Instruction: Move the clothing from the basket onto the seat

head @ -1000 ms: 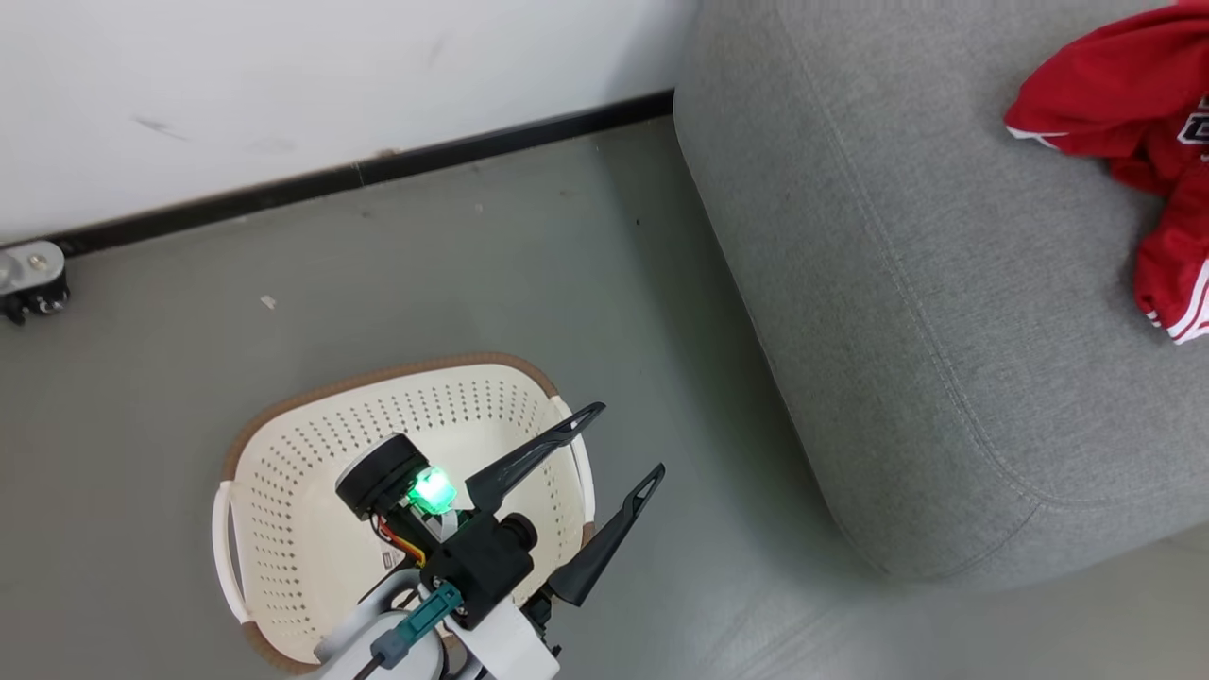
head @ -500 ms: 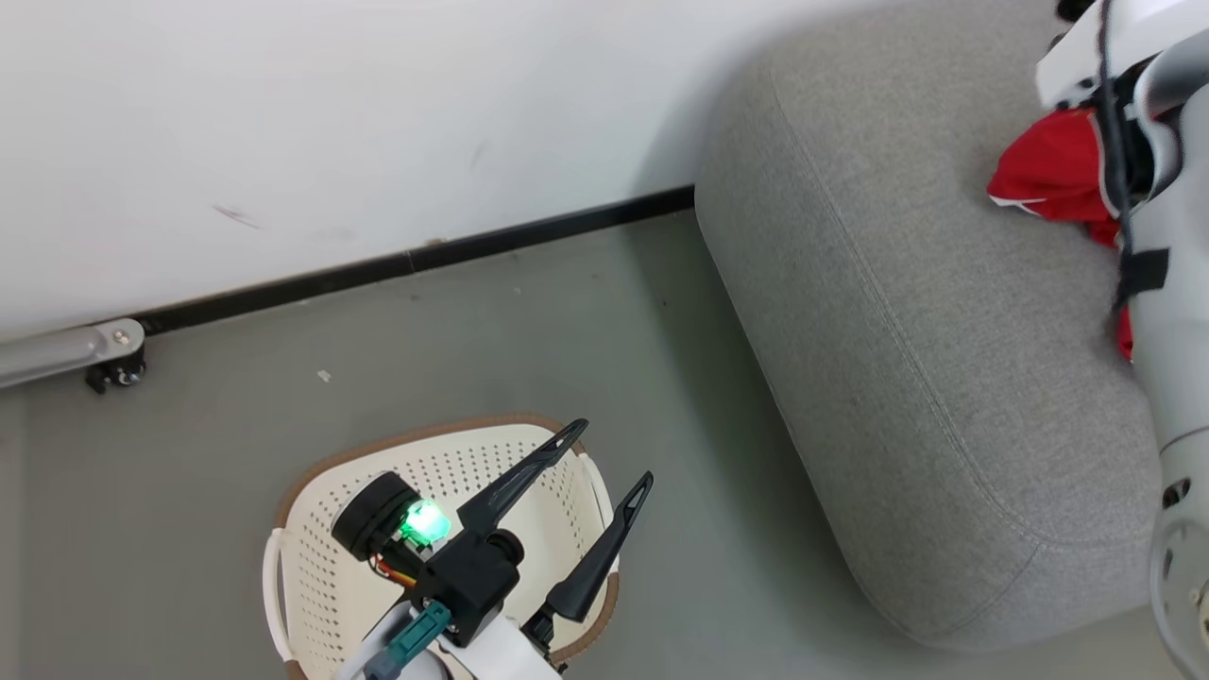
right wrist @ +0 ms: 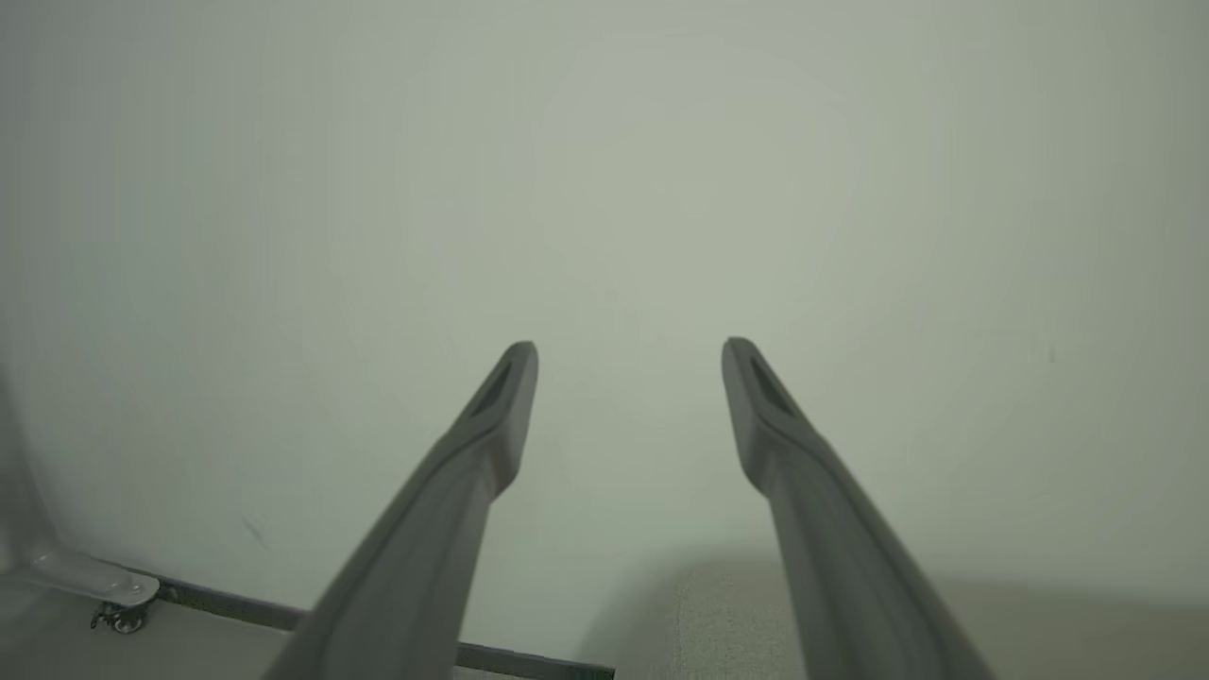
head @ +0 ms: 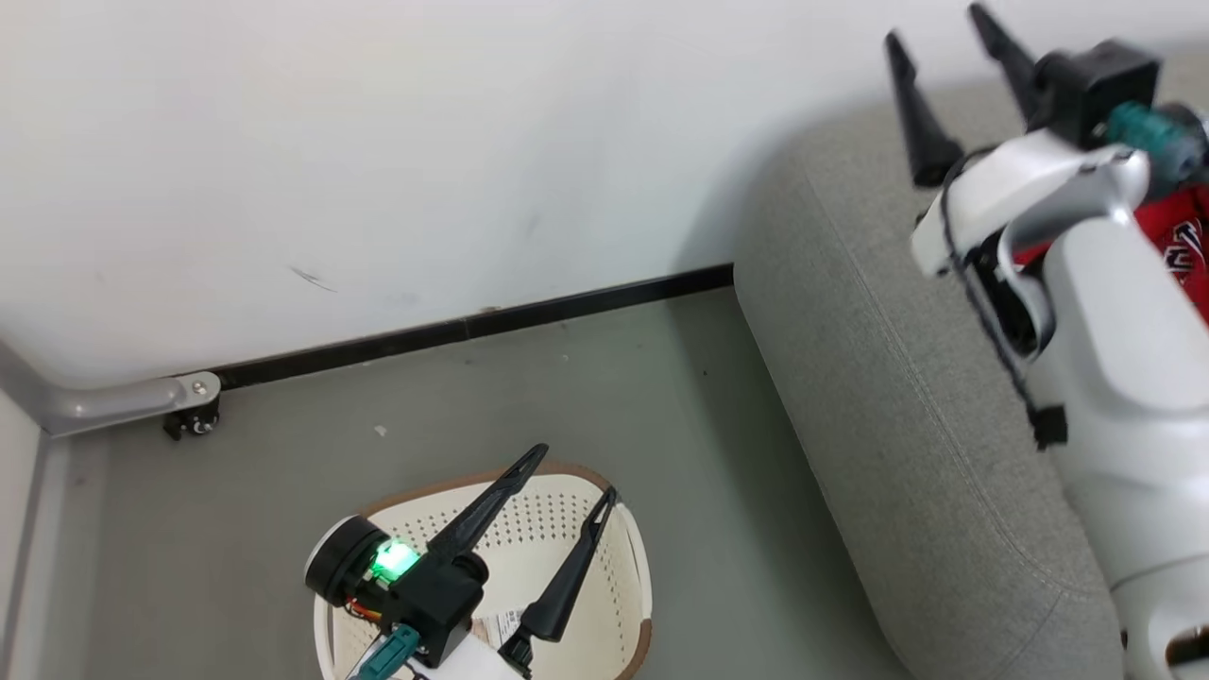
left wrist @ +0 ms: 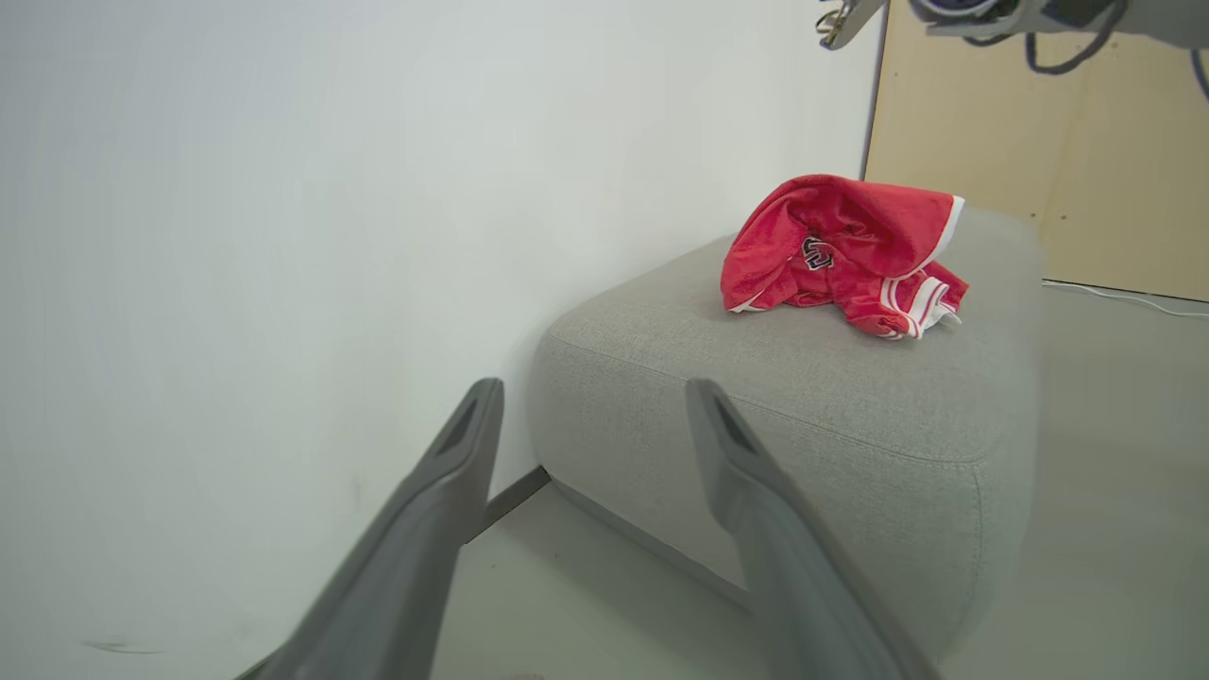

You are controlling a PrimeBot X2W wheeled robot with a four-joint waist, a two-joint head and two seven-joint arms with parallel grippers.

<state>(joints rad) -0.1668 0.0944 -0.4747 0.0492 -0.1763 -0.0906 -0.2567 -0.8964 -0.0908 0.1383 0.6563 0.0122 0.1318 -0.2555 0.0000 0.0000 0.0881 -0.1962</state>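
Clothing on the seat bears unreadable lettering; the basket holds a sticker.

Baseboard: black strip running along the foot of the wall.
Wall: white, rising above the baseboard, showing a faint dark scuff.
Floor: grey, spreading out below the baseboard.
Metal bar: silver, lying at the baseboard's left end, resting on a small caster.
Scrap: pale fleck lying near the baseboard.
Wooden panel: tan, standing well apart from the baseboard.

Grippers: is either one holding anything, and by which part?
Nothing is held. The left gripper and right gripper are both open and empty; the clothing lies bunched on the seat.
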